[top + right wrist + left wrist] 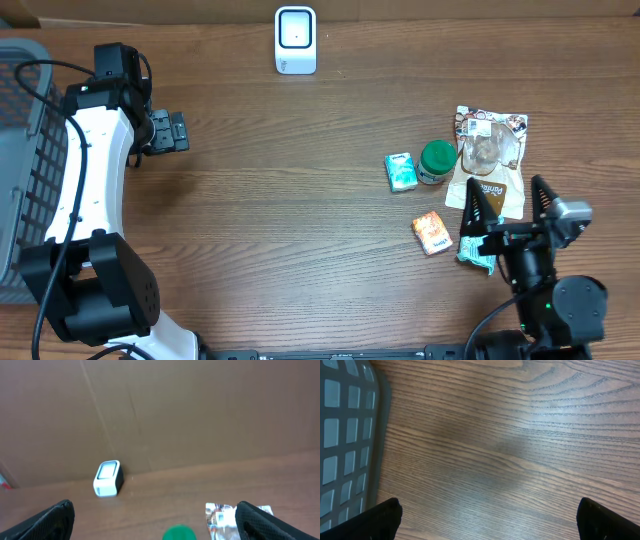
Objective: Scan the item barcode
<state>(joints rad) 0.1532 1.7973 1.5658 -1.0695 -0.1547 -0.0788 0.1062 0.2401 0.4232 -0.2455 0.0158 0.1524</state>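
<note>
A white barcode scanner [295, 40] stands at the back middle of the table, and the right wrist view shows the scanner [108, 479] against a cardboard wall. The items lie in a cluster at the right: a teal box [401, 171], a green-lidded jar [437, 161], a clear snack bag [487, 140] and an orange box [432, 233]. My right gripper [510, 205] hovers open over the cluster's near edge, holding nothing [160, 527]. My left gripper [170, 131] is open over bare wood at the far left [490, 525].
A grey mesh basket [20, 150] fills the left edge of the table, close beside the left arm, and the basket [350, 435] also shows in the left wrist view. A teal packet [474, 251] lies partly under the right arm. The jar's green lid [178, 533] shows at the bottom of the right wrist view.
</note>
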